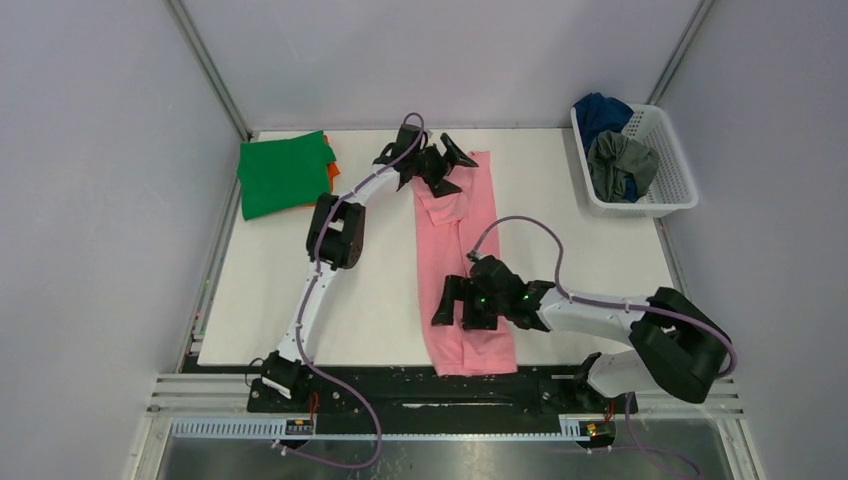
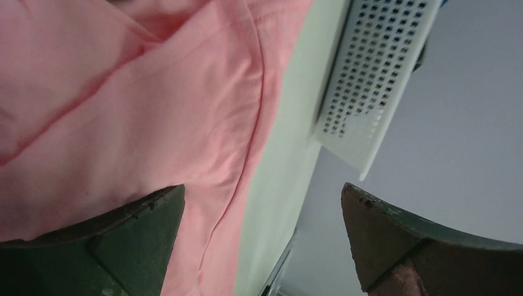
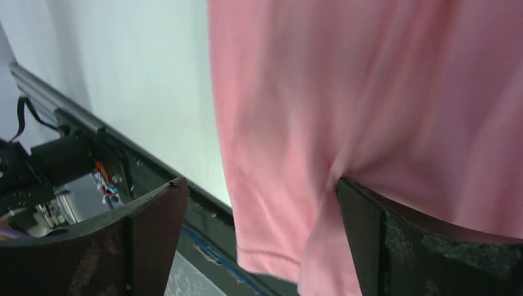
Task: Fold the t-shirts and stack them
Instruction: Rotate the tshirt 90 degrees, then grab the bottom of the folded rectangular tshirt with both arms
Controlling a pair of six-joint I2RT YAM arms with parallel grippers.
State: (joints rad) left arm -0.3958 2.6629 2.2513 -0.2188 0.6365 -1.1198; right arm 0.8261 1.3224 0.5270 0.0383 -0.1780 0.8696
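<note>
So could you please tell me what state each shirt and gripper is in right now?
pink t-shirt: folded into a long strip, flat on the table.
green t-shirt: folded, top of the far-left pile.
orange t-shirt: under the green t-shirt, mostly hidden.
dark blue t-shirt: crumpled in the basket.
grey t-shirt: crumpled in the basket.
left gripper: open, at the strip's far end.
right gripper: open, over the strip's near half.

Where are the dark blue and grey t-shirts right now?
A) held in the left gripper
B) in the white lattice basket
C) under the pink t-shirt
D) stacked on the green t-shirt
B: the top view shows the dark blue t-shirt and the grey t-shirt bunched up, unfolded, inside the white lattice basket at the table's far right corner.
</note>
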